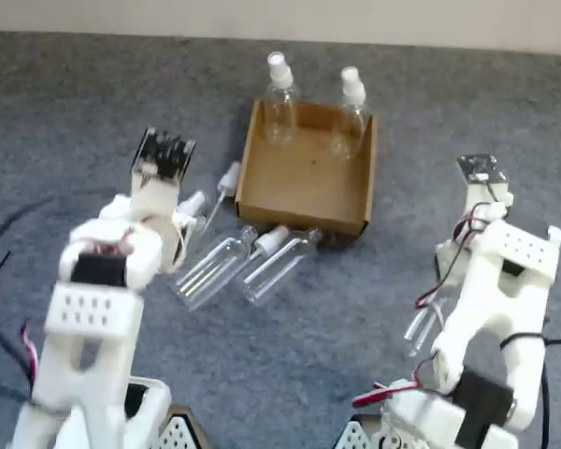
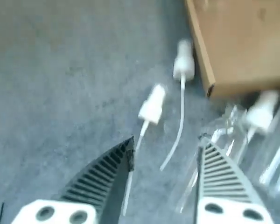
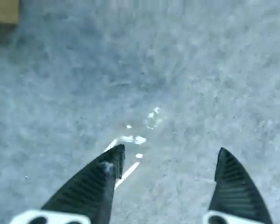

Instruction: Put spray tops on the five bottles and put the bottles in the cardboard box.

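"Grey fuzzy cloth all over the table (image 1: pixel 65 112)! Where are your bottles?"

"Two clear plastic bottles with white tops (image 1: pixel 279 108) stand in the brown cardboard box (image 1: pixel 299 217), upper middle of the high view. Two more bottles (image 1: pixel 210 267) lie just below it in the frame. One last bottle (image 1: pixel 419 325) lies at the lower right, beneath my right gripper (image 3: pixel 170 149), jaws spread wide."

"And your other one?"

"My left gripper (image 2: pixel 165 142) is spread too, over two loose white spray tops (image 2: pixel 151 109) with thin tubes."

"Are they hard to hold?"

"I think they are light, and the tube bends, so I would pinch the fat white head. Bottles look smooth and slippy. I would hold them round the middle."
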